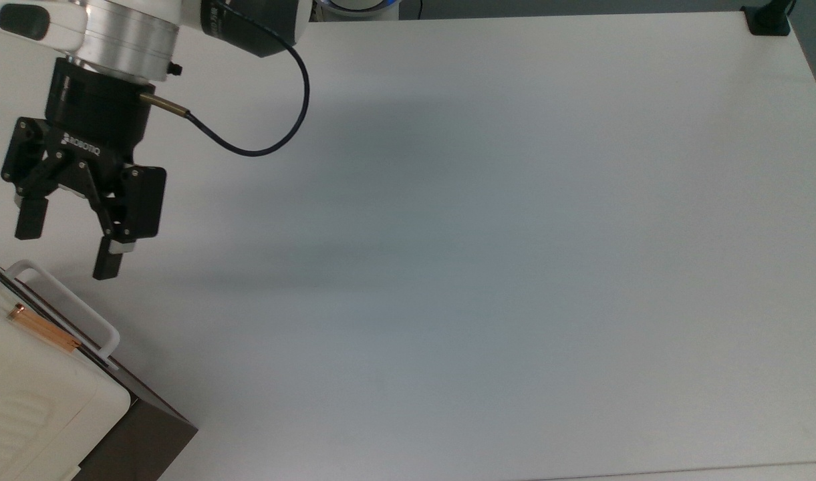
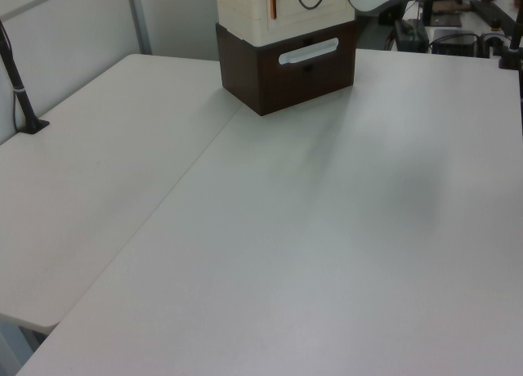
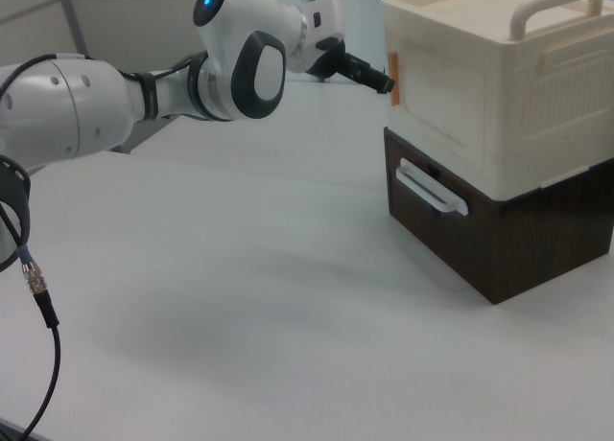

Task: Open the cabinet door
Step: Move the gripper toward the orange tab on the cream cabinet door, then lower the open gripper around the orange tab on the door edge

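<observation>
1. Currently the gripper (image 1: 67,250) hangs over the white table (image 1: 488,267) near the top view's left edge, its two black fingers (image 1: 107,264) spread apart with nothing between them.
2. Just beyond the fingertips, toward the top view's lower left corner, sits the cabinet (image 1: 40,407); a strip of bare table separates the lower fingertip from the white bar handle (image 1: 70,304), so nothing touches.
3. Seen in the right view, the gripper (image 3: 376,77) comes in from the right view's left and its tip lies just beside the copper-coloured strip (image 3: 393,81) on the cabinet door (image 3: 443,101); whether they touch cannot be told.
4. That door is a flat cream-white panel standing upright on the cabinet's upper half, above the dark front panel (image 3: 436,216) with the bar handle, and it lies flush with the cream body, closed.
5. Its strip runs vertically along the edge at the right view's left; in the top view the strip (image 1: 43,327) runs diagonally, parallel to the handle.
6. Behind the gripper the arm (image 3: 144,91) reaches roughly level across the right view from its left, white links ending in a black wrist, with a black cable (image 1: 260,133) looping off the wrist in the top view.
7. From the left view, the cabinet (image 2: 286,53) stands at the far end of the table.
</observation>
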